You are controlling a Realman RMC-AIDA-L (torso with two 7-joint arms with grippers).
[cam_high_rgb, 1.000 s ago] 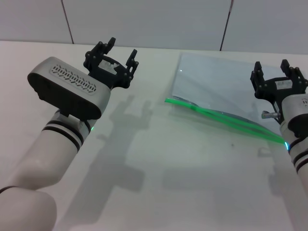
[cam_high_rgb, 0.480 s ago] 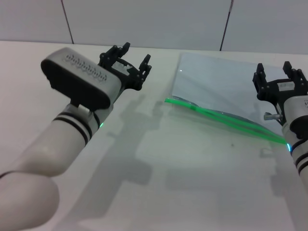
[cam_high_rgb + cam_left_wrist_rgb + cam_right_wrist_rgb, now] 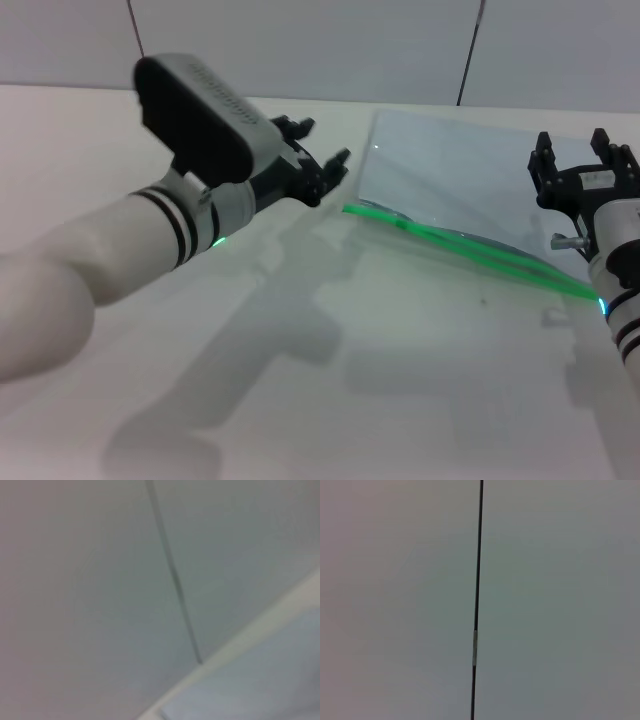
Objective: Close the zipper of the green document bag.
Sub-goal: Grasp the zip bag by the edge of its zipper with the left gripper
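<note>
The green document bag (image 3: 455,170) lies flat on the white table at the right, a translucent pale blue-grey pouch. Its zipper (image 3: 470,245) is a bright green strip along the near long edge, slightly raised at its left end. My left gripper (image 3: 322,155) hovers just left of that end, open and holding nothing. My right gripper (image 3: 578,152) stands open above the bag's right end, fingers pointing up and away. The left wrist view shows part of the bag; neither wrist view shows any fingers.
The white table (image 3: 400,380) stretches across the front. A grey panelled wall (image 3: 300,45) with dark seams rises behind it. A small pale speck (image 3: 552,316) lies on the table in front of the zipper.
My left arm has swung right and turned at the wrist, bringing its gripper from the table's left side close to the zipper's left end. The right arm has barely moved.
</note>
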